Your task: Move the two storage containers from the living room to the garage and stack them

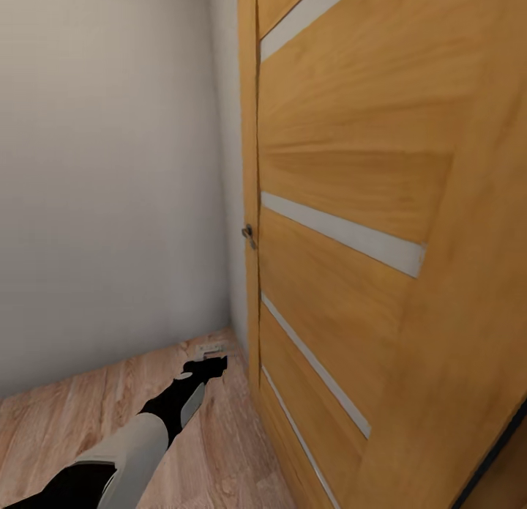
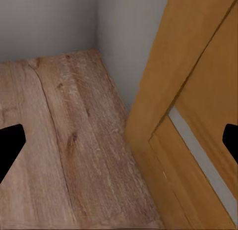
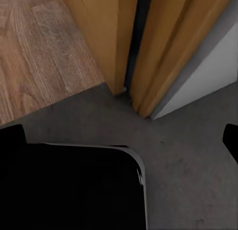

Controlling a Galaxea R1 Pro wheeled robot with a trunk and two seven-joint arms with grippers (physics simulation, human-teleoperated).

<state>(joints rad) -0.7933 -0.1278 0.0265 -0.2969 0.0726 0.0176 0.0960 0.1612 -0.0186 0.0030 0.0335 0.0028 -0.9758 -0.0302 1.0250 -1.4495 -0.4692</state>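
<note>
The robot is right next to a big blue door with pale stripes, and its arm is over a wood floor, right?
Not quite. In the head view the door is orange-brown wood, not blue. It does have pale stripes, and the left arm reaches over the wood floor.

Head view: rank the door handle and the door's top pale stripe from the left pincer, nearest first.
1. Handle: higher, on the door's edge.
2. Top stripe: up by the door's top.
</note>
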